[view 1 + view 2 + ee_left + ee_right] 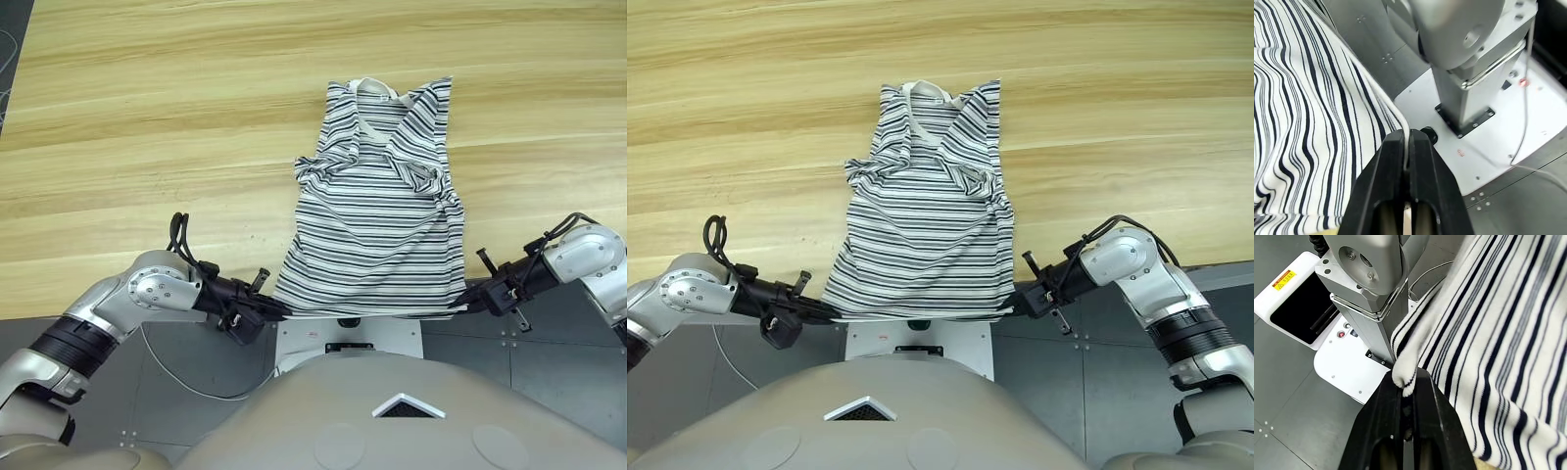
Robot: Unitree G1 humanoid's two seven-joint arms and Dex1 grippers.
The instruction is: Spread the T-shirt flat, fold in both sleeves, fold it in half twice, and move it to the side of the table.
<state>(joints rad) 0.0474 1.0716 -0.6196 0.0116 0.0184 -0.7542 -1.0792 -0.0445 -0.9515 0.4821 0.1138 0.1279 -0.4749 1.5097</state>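
Left gripper [282,310], seen from the head, is clamped on the near left corner of the T-shirt's [372,215] hem; the right gripper [460,305] is clamped in the same way on the near right corner; the hem runs taut and nearly straight between them, at or just past the near edge of the wooden table [147,117]. From there the striped shirt lies lengthwise away from the robot on the tabletop, its collar at the far end; the lower body lies fairly smooth, while the cloth at chest height is bunched, with both sleeves drawn inward in wrinkles; the far right shoulder sticks out in a point. Both arms reach inward from either side, low over the grey floor [196,362] in front of the table.

At the left wrist, the left gripper [1406,142] has its two black fingers pressed together with the white edge of the hem pinched between their tips; the T-shirt [1303,122] spreads away from them in black and white stripes; grey floor [1528,205] lies below.

At the right wrist, the right gripper [1409,382] is likewise closed, a folded nub of the hem corner caught between its fingers; the T-shirt [1498,333] drapes off to one side over the floor [1283,396].
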